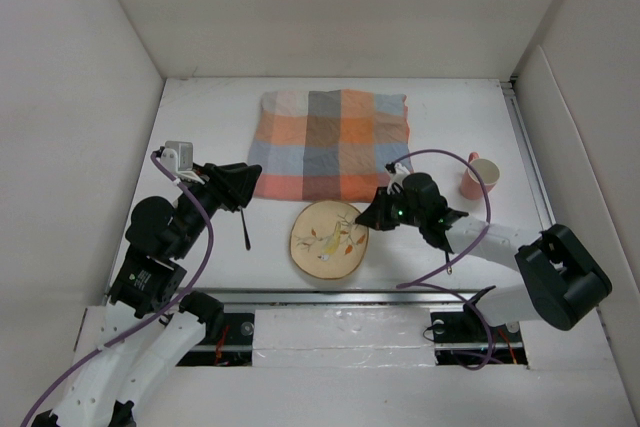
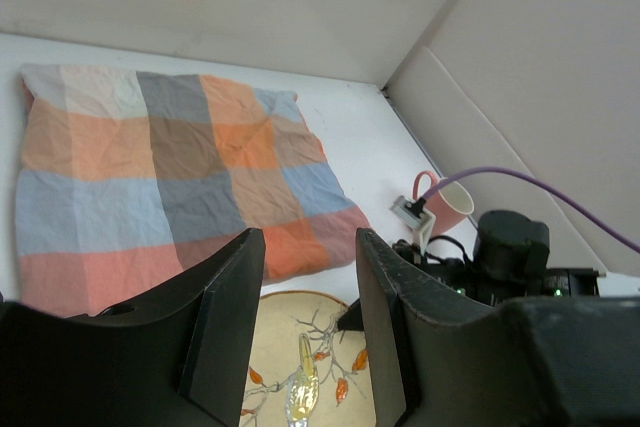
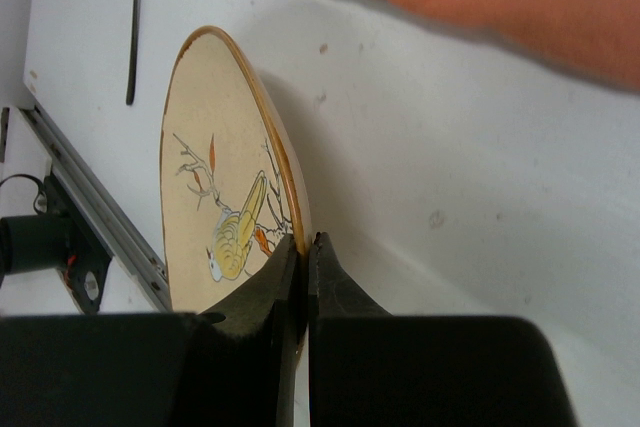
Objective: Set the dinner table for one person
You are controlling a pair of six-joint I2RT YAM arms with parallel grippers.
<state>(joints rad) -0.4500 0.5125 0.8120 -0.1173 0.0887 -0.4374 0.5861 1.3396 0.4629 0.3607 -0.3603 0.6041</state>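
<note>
**R pincer (image 1: 368, 219) clamped on plate rim; L pincer (image 1: 245, 187) open, holding nothing**

The table (image 1: 200, 127) is the big white matte top that fills the boxed-in work area and carries every item.

- Plate (image 1: 328, 238): near-centre of the table, just in front of the cloth's near edge. Cream w/ gold rim, bird-and-branch print. The R pincer's fingers pinch its right rim, one above and one below, per the R wrist view (image 3: 305, 242). Can't tell if the plate is lifted or lying flat.
- Cloth (image 1: 330, 142): orange/grey/pink check, spread flat at mid-table beyond the plate, a bit wrinkled.
- Utensil (image 1: 246, 230): thin dark stick-like piece lying on the table left of the plate, apart from it. Type unclear.
- Cup (image 1: 478, 175): pink, upright, right side of the table near the wall, well apart from the plate, behind the R arm.
- L pincer: jaws partly open w/ nothing between them. It hangs above the table by the cloth's near-left corner, and its own cam looks across at the plate and cup.
</note>
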